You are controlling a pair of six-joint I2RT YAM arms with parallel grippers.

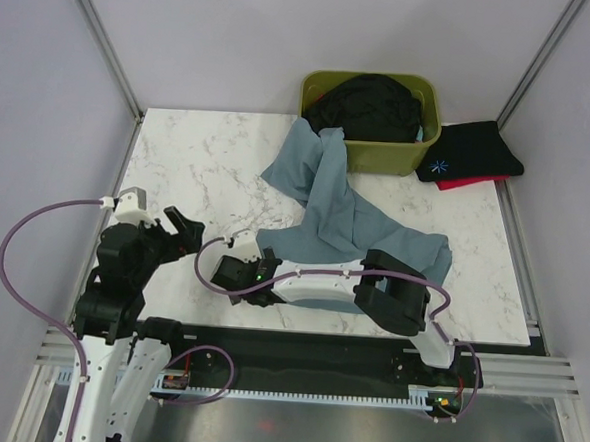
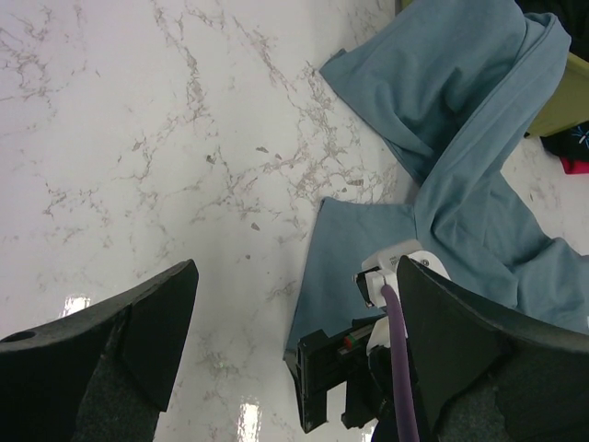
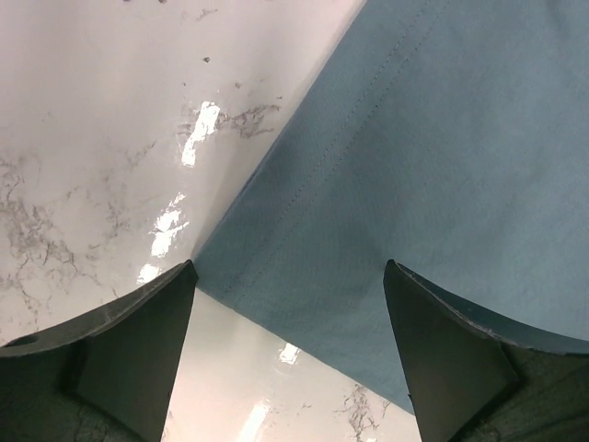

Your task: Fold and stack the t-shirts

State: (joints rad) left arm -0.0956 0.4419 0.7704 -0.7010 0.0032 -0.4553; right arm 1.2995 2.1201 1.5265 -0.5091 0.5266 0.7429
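A large teal-blue t-shirt (image 1: 341, 209) trails from the rim of the bin down across the table to its near edge, rumpled and unfolded. My right gripper (image 1: 229, 277) hangs open over the shirt's near-left corner. In the right wrist view that hemmed corner (image 3: 405, 166) lies between the spread fingers of the right gripper (image 3: 290, 345), with nothing held. My left gripper (image 1: 179, 226) stands open over bare marble just left of the shirt. In its wrist view the left gripper (image 2: 294, 350) is empty, and the teal shirt (image 2: 460, 175) lies ahead. Black t-shirts (image 1: 367, 105) fill the bin.
The olive-green bin (image 1: 379, 158) stands at the back of the marble table (image 1: 198, 165). To its right lies a folded black shirt with blue print (image 1: 475, 150) on top of a red one (image 1: 460, 182). Frame posts and grey walls enclose the table.
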